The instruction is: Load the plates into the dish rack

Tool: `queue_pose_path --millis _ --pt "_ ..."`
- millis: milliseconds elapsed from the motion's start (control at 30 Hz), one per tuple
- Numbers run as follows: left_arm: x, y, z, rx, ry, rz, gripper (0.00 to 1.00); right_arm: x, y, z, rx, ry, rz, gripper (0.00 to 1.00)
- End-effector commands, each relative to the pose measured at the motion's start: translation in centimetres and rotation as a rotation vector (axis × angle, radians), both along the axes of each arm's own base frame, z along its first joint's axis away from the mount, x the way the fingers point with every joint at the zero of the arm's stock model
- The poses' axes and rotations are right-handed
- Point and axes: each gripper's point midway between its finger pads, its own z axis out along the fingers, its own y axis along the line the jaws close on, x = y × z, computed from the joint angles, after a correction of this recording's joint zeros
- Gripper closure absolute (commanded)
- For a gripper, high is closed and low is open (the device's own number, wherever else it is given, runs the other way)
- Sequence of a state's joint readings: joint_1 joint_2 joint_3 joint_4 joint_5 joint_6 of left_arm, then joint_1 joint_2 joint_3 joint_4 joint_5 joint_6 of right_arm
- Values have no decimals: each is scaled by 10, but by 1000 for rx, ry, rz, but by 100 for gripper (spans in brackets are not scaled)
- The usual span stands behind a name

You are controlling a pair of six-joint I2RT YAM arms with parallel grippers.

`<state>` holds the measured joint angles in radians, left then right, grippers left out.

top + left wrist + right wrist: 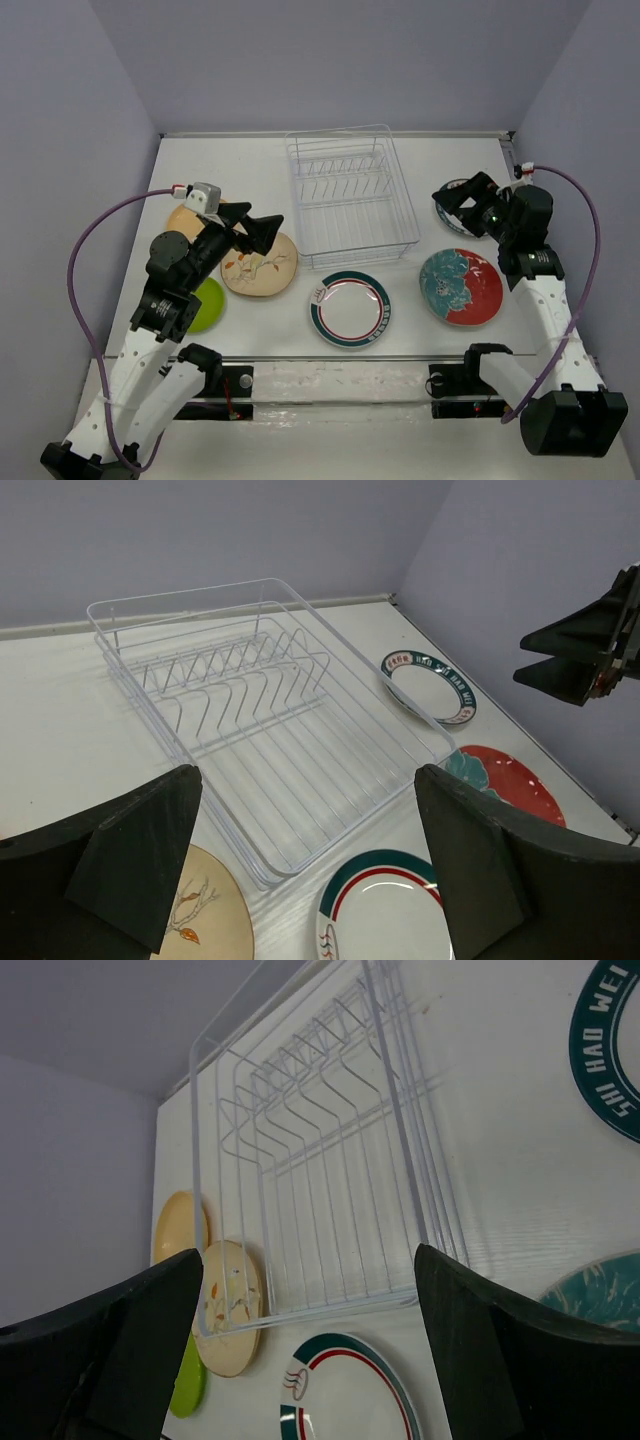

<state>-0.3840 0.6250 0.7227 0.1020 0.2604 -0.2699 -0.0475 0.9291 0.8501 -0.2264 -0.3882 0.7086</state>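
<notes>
Plates [350,308] flank rack [367,255]; left hand [268,235], right hand [448,205] agape.

Rack [350,200] was white wire. Table [250,170] was white. My left pincer [308,810] was black. Saw cream plate [262,268] with brown branch sprigs, plain orange-tan plate [183,217], lime green plate [210,305], white plate [350,308] with teal-red rim, teal-and-red floral plate [462,287], lettered plate [430,685] with dark teal rim.

Plain lavender walls [330,60], white table [250,150]
</notes>
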Motion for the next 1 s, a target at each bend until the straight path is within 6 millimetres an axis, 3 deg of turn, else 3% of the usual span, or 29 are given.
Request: queue_pose_path --millis 0,200,367,400,600,733,833,967 --pt "-11 -1 36 -15 -107 -37 1 12 -13 -10 15 10 -86 12" --pt "-17 -2 38 -16 -123 -50 1 36 -35 -30 -5 73 -191 23" --pt "-21 -3 41 -22 -136 -61 1 51 -109 -54 2 126 -434 30" --pt "-22 -4 41 -22 -138 -65 1 53 -140 -63 26 137 -511 29" --pt "-25 -7 42 -23 -141 -74 1 48 -203 -112 132 222 -660 26" --pt "-27 -9 42 -18 -145 -83 1 47 -223 -133 133 264 -748 26" --pt "-28 -9 41 -17 -144 -85 1 52 -229 -162 151 317 -772 27" --pt "-29 -8 43 -14 -153 -81 1 62 -232 -180 172 342 -761 29"
